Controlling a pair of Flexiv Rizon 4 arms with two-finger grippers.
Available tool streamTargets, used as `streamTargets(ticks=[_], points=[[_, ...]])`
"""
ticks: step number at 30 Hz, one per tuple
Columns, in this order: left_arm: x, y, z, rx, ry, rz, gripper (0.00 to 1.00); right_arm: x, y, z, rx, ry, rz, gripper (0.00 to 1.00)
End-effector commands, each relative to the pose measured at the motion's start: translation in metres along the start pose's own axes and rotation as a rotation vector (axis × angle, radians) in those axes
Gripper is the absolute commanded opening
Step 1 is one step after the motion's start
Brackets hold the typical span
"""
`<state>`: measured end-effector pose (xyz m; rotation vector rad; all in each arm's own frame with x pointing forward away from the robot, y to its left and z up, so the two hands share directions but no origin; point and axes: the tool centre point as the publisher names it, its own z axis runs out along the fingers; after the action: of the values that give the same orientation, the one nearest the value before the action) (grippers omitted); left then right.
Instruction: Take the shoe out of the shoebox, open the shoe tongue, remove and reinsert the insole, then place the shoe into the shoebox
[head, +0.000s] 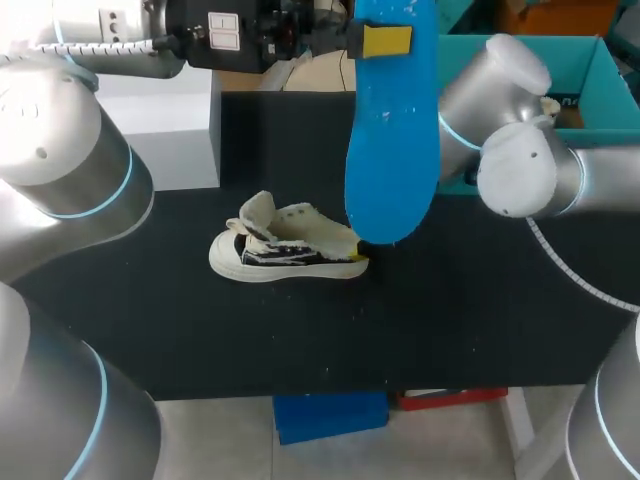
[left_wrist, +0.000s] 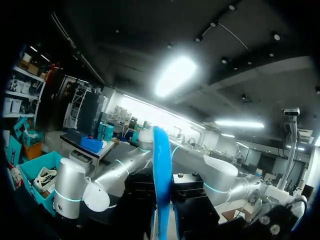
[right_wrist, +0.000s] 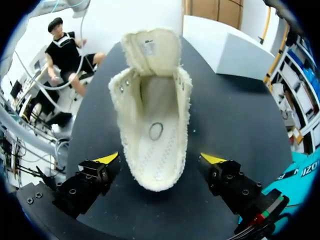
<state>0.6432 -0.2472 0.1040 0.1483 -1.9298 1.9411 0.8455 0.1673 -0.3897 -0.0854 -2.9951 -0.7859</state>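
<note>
While the left end effector (head: 386, 40) is clamping the blue insole (head: 392, 150), the right end effector (right_wrist: 160, 160) is straddling the shoe (right_wrist: 152, 125), released; tongue label (right_wrist: 149, 47) illegible.

My table (head: 450, 320) was matt black; the shoe (right_wrist: 152, 125) had rough, fleecy cloth lining; the insole (head: 392, 130) looked smooth.

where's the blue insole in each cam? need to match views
Head view: blue insole at upper middle, held upright in the left jaws, lower end by the heel of the shoe.
Left wrist view: edge-on, a thin blue strip rising from between the jaws.
Right wrist view: not in it.
Shared landmark: the teal shoebox, which shows in all three views.
</note>
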Motion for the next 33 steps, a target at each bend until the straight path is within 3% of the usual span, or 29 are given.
streamTargets(ticks=[1, 10, 16, 33], points=[[0.001, 0.0, 0.0, -0.001, -0.004, -0.001, 0.0, -0.002, 0.012, -0.001, 0.37, 0.003, -0.002, 1.0], [0.001, 0.0, 0.0, -0.001, -0.004, -0.001, 0.0, -0.009, 0.021, 0.004, 0.523, 0.01, -0.028, 1.0], [0.001, 0.0, 0.0, -0.001, -0.004, -0.001, 0.0, -0.007, 0.023, 0.01, 0.583, 0.017, -0.039, 1.0], [0.001, 0.0, 0.0, -0.001, -0.004, -0.001, 0.0, 0.008, 0.017, 0.022, 0.586, -0.015, -0.012, 1.0]])
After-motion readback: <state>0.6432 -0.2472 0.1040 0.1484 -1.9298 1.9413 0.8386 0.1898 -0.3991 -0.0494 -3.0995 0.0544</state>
